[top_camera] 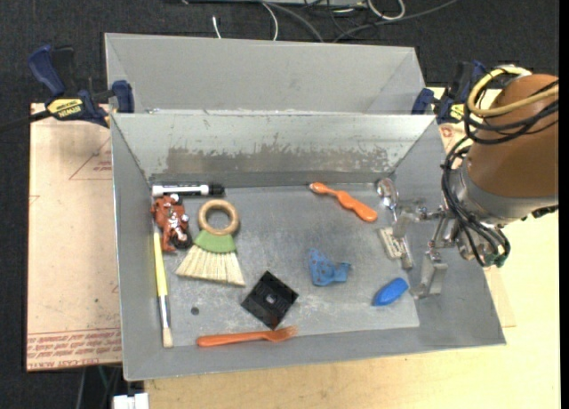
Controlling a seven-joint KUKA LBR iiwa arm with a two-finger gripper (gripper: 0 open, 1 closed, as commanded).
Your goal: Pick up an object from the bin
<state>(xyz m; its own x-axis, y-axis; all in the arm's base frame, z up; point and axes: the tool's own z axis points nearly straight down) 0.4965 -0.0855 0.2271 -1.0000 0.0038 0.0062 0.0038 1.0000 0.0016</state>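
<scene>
Gripper (pixel 413 263) is hanging low in the lower right of the frame, its two metal fingers (pixel 432 276) standing spread and pinching nothing. Just beside it, towards the lower left, a small blue oval piece (pixel 389 292) is lying flat on the floor of the grey bin (pixel 267 145), clear of everything else; being nearest, it is looking like the likeliest pick. It is probably light, hard and smooth, so it may be prone to slipping out of a pinch; taking it across its narrow width at the middle seems safest. Further left a crumpled blue thing (pixel 327 268) is sitting, perhaps softer and easier to grip. Above it, an orange-handled tool (pixel 345 202) is lying slantwise. Beyond these, a black square block (pixel 268 299) and a long orange utensil (pixel 244 338) are resting towards the bottom edge. Farthest off, at the left of the frame, a small brush (pixel 212 256), a wooden ring (pixel 219 218) and a marker (pixel 187 190) are lying close together.
</scene>
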